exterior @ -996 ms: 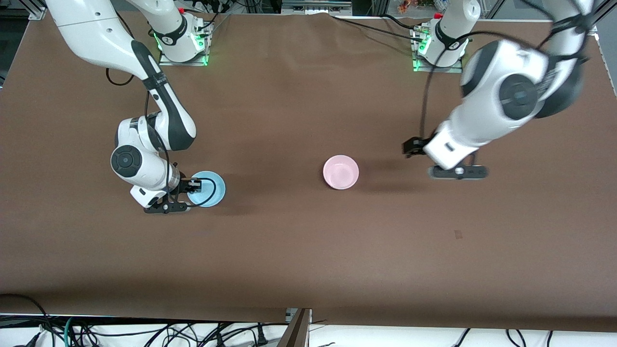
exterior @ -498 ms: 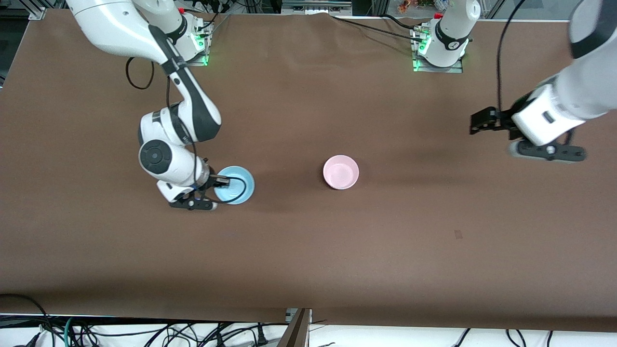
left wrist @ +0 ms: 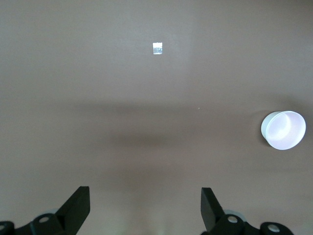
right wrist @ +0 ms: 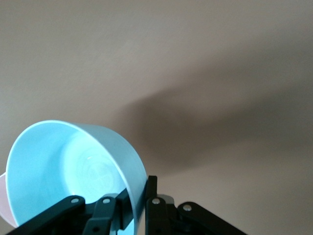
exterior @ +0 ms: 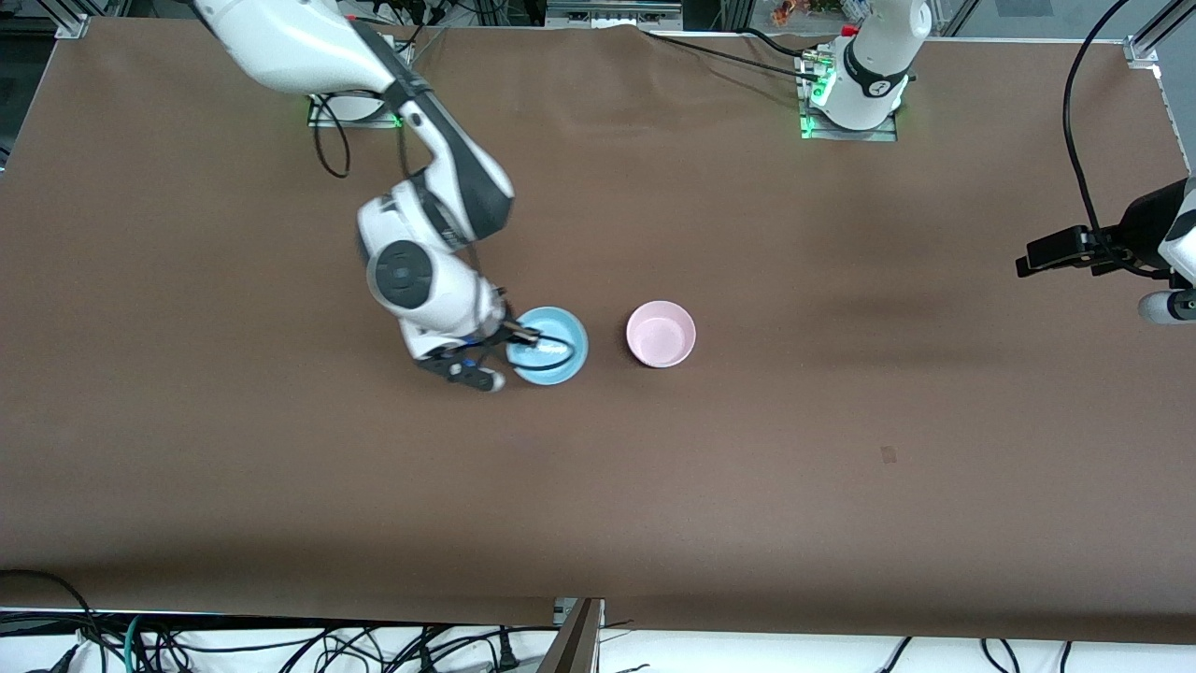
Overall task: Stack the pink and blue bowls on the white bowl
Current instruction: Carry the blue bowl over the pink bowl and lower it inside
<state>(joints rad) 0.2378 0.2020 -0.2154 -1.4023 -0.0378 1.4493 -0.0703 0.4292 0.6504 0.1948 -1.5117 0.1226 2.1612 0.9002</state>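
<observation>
My right gripper (exterior: 519, 340) is shut on the rim of the light blue bowl (exterior: 553, 346) and holds it tilted above the table, beside the pink bowl (exterior: 661, 334), toward the right arm's end. In the right wrist view its fingers (right wrist: 152, 198) pinch the blue bowl's (right wrist: 73, 166) wall. The pink bowl stands upright mid-table and shows in the left wrist view (left wrist: 283, 129) with a whitish outer wall. No separate white bowl shows. My left gripper (exterior: 1168, 305) is open and empty, raised over the table's left-arm end, also seen in its wrist view (left wrist: 144, 210).
The brown table cloth (exterior: 598, 486) covers the whole table. A small tape mark (exterior: 888, 455) lies nearer the front camera than the pink bowl, also in the left wrist view (left wrist: 157, 48). Cables hang along the front edge.
My right gripper has carried the blue bowl from the right arm's end to just beside the pink bowl. My left arm has pulled away toward its end of the table.
</observation>
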